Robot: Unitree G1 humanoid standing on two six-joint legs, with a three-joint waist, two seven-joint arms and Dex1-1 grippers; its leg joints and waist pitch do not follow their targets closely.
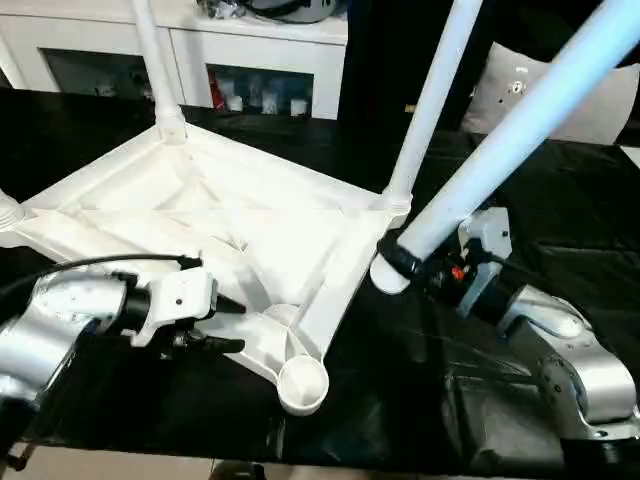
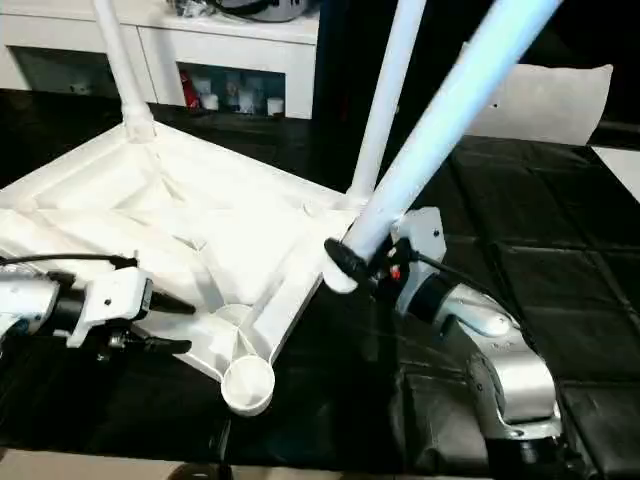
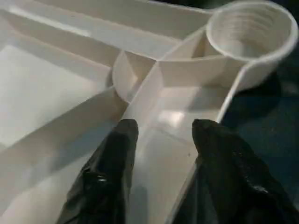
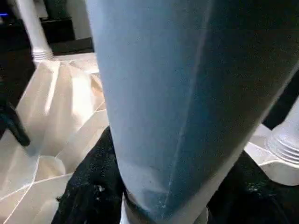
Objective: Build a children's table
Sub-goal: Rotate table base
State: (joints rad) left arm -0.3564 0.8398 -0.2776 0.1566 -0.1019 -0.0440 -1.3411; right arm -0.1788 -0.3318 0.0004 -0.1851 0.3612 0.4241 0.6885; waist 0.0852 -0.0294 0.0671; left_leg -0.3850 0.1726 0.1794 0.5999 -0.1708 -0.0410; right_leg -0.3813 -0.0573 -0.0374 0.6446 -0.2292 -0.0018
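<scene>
Right gripper (image 2: 345, 262) clamped round a loose white leg (image 2: 440, 120) slanting up; left gripper (image 1: 228, 325) half-open, fingers (image 3: 114, 154) straddling a tabletop (image 1: 200, 215) rib, empty corner socket (image 1: 302, 384) just ahead.

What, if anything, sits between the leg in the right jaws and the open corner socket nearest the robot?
Nothing visible. The long round white plastic leg hangs tilted in the right gripper, its lower end above the black cloth beside the upturned white tabletop. The round empty corner socket lies open; the left gripper sits beside it.
</scene>
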